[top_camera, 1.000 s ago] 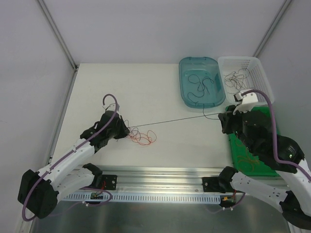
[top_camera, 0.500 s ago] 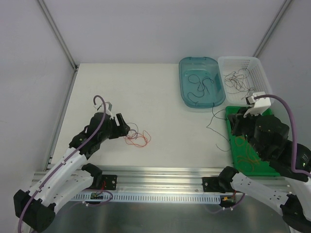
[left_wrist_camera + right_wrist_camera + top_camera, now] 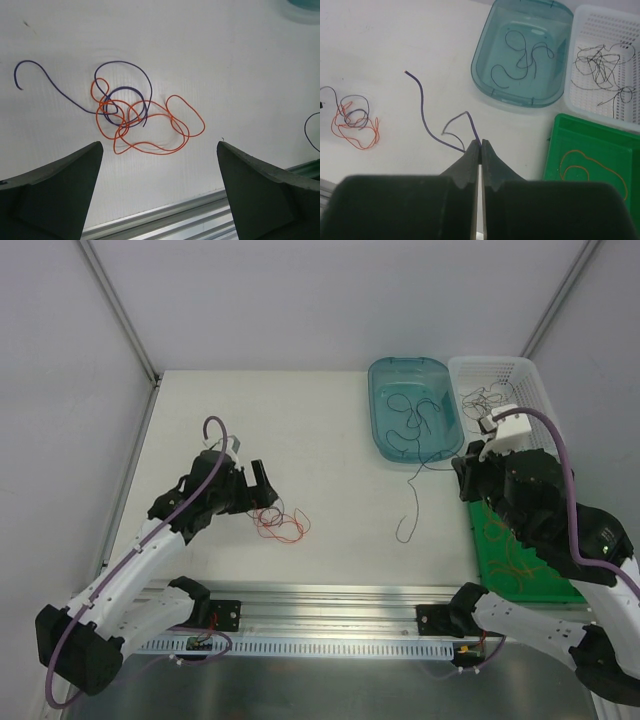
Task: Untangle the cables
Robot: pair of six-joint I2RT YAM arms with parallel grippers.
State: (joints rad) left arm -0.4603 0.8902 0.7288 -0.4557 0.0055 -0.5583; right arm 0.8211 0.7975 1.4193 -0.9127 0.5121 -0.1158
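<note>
A small tangle of cables (image 3: pixel 134 120), thin orange loops wound with a purple strand, lies on the white table (image 3: pixel 330 430). My left gripper (image 3: pixel 160 146) hovers just on the near side of the tangle (image 3: pixel 281 524), jaws wide open and empty. In the top view the left gripper (image 3: pixel 258 490) sits at the tangle's left edge. My right gripper (image 3: pixel 480 143) is shut on one purple cable (image 3: pixel 426 120). This strand (image 3: pixel 411 502) droops slack from the right gripper (image 3: pixel 463 474) in the air above the table, apart from the tangle.
A teal tub (image 3: pixel 378 390) at the back right holds dark cables. A white basket (image 3: pixel 535 380) beside it holds several more. A green tray (image 3: pixel 480 540) with orange cables lies under my right arm. A metal rail (image 3: pixel 330 592) runs along the near edge.
My left gripper opened and let go of the taut strand. The strand came free of the tangle and now hangs slack from my right gripper. The left arm drew back slightly.
</note>
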